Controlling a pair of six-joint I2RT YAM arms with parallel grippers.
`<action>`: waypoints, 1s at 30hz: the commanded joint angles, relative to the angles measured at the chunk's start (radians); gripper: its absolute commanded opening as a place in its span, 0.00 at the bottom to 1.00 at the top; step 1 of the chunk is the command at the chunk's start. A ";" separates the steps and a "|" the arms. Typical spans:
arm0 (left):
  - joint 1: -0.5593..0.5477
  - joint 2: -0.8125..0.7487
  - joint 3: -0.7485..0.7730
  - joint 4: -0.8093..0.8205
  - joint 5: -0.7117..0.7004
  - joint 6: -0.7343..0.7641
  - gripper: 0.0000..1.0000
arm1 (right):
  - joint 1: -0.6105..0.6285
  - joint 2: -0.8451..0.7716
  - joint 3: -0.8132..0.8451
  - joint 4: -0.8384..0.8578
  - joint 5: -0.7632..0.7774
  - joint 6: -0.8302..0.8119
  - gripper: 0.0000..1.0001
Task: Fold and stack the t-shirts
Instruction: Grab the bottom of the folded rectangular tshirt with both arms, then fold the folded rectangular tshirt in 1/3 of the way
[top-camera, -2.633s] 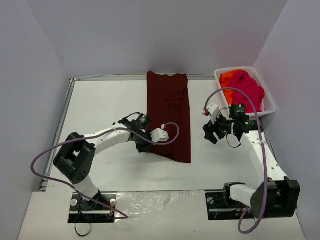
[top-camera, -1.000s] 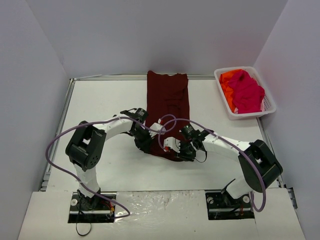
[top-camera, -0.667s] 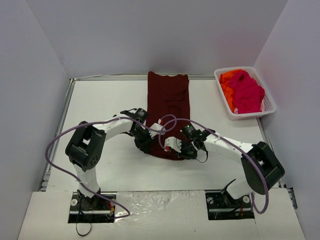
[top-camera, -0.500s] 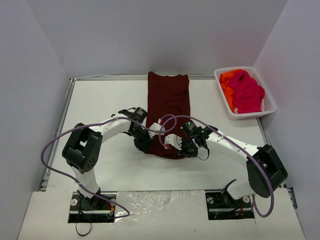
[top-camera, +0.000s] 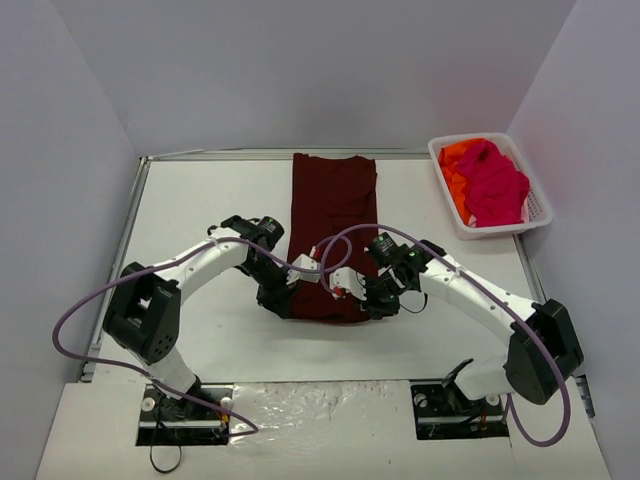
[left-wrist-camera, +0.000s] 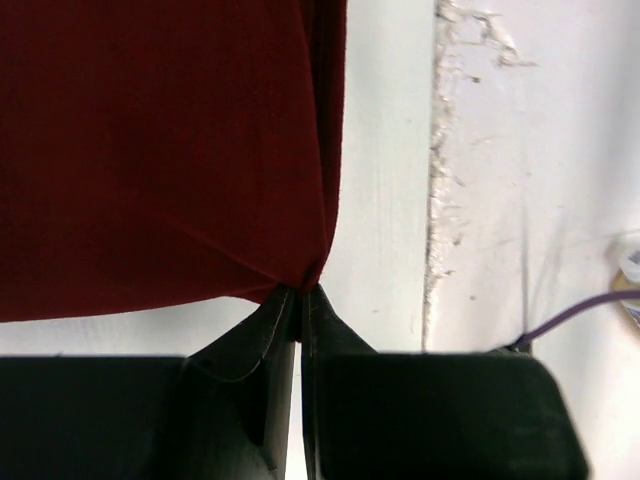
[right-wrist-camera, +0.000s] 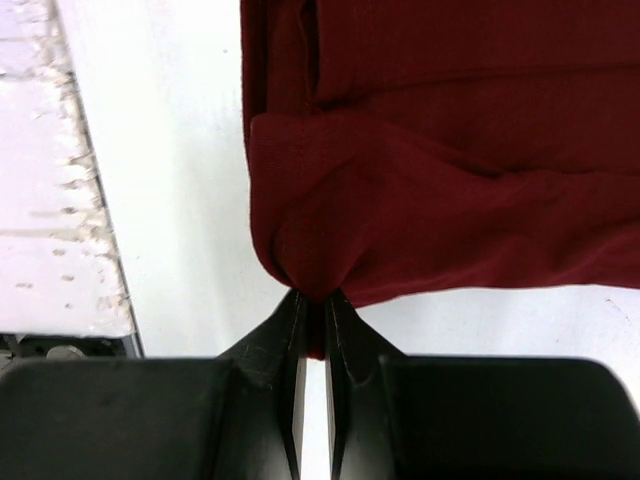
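A dark maroon t-shirt (top-camera: 335, 200) lies folded into a long strip down the middle of the table, neck end at the far side. My left gripper (top-camera: 283, 300) is shut on its near left corner, and the left wrist view shows the cloth (left-wrist-camera: 160, 150) pinched at the fingertips (left-wrist-camera: 302, 295). On the near right corner my right gripper (top-camera: 368, 303) is shut, with a bunch of maroon cloth (right-wrist-camera: 450, 150) squeezed between its jaws (right-wrist-camera: 315, 298). The near hem runs taut between the two grippers. Pink (top-camera: 495, 185) and orange (top-camera: 455, 160) t-shirts lie heaped in the basket.
A white lattice basket (top-camera: 497, 231) stands at the far right by the wall. A metal rail (top-camera: 128, 230) borders the table's left side and walls close in on three sides. Purple cables loop over both arms above the shirt's near end.
My right arm has swung from beside the basket to the shirt's near right corner and shut on it. The left gripper stays shut on the near left corner.
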 joint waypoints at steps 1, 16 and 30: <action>0.002 -0.067 0.003 -0.152 0.082 0.143 0.02 | -0.012 -0.038 0.063 -0.144 -0.038 -0.040 0.00; 0.002 -0.100 0.061 -0.269 0.116 0.216 0.02 | -0.022 -0.030 0.185 -0.301 -0.090 -0.098 0.00; 0.027 -0.028 0.209 -0.174 -0.003 0.099 0.02 | -0.177 0.128 0.357 -0.284 -0.110 -0.198 0.00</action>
